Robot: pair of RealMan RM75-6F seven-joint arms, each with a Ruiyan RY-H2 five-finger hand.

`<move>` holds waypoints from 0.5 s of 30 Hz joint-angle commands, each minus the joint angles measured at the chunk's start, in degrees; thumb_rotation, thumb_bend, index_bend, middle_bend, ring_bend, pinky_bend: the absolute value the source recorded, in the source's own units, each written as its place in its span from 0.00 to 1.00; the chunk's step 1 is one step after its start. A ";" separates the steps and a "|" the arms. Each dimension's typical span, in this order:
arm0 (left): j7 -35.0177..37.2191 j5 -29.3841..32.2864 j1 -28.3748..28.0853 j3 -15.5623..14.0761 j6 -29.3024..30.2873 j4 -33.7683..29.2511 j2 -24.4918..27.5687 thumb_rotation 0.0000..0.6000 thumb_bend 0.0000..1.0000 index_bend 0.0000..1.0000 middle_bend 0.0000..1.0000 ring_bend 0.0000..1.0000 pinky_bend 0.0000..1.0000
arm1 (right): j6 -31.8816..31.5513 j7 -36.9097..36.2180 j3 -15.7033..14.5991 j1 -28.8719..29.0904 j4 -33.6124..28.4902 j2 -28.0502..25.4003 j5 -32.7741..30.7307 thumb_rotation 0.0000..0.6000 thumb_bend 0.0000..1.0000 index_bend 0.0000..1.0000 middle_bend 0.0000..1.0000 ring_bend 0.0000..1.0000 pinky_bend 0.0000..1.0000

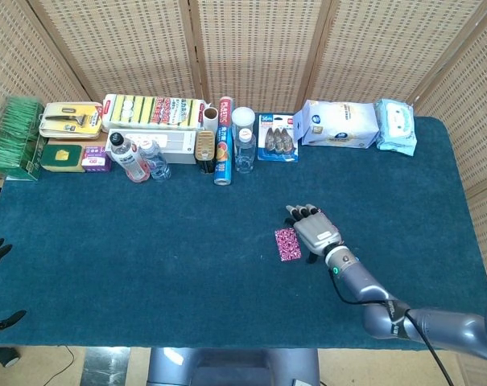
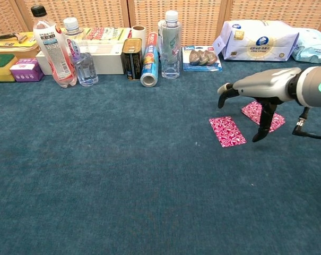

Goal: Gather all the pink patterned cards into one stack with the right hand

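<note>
while right hand (image 2: 254, 90) hovers | far card (image 2: 263, 115) partly hidden; near card (image 2: 227, 131) clear

Two pink patterned cards lie at the middle right of the chest view: one card (image 2: 227, 131) in the open, the other card (image 2: 263, 115) partly covered. Along the top of the frame stand three clear bottles (image 2: 50, 47) (image 2: 78, 52) (image 2: 170, 43). At the upper right of the frame lie two packs of wipes (image 2: 259, 39) (image 2: 313, 44).
</note>
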State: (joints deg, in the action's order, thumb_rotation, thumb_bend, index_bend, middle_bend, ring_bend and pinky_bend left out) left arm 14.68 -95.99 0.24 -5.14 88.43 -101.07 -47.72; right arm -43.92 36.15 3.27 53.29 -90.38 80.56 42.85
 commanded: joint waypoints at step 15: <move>3.77 -0.77 0.38 -0.40 1.42 2.05 0.57 1.00 0.08 0.00 0.00 0.00 0.00 | -7.74 7.51 -0.16 4.60 0.28 7.27 -12.33 1.00 0.08 0.17 0.00 0.03 0.04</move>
State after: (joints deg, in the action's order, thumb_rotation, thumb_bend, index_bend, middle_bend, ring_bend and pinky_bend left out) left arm 18.43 -96.75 0.61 -5.52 89.83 -99.04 -47.16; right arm -51.45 43.39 2.97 57.63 -90.12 87.84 31.14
